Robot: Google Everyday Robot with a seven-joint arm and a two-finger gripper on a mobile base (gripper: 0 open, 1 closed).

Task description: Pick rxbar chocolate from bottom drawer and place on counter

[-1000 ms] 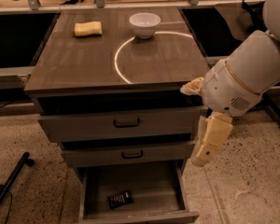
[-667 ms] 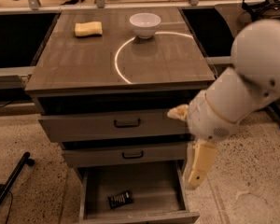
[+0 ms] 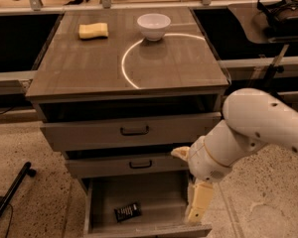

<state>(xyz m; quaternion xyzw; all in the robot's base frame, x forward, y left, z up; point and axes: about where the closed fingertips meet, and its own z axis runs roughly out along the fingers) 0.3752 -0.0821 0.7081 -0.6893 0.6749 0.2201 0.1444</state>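
Observation:
The rxbar chocolate (image 3: 127, 211) is a small dark wrapped bar lying flat on the floor of the bottom drawer (image 3: 154, 195), near its front left. The bottom drawer is pulled out and open. My gripper (image 3: 197, 205) hangs from the white arm (image 3: 248, 133) at the drawer's right side, over its right front corner and to the right of the bar, apart from it. The counter (image 3: 99, 63) is the wood-grain cabinet top with a bright curved arc.
A yellow sponge (image 3: 93, 30) and a white bowl (image 3: 154, 25) sit at the back of the counter. The two upper drawers (image 3: 134, 131) stand slightly open. A black pole (image 3: 10, 195) lies on the floor at left. A side table with a headset (image 3: 285, 9) is at right.
The arm has swung down and left. The gripper has dropped from beside the upper drawers to the right front corner of the bottom drawer.

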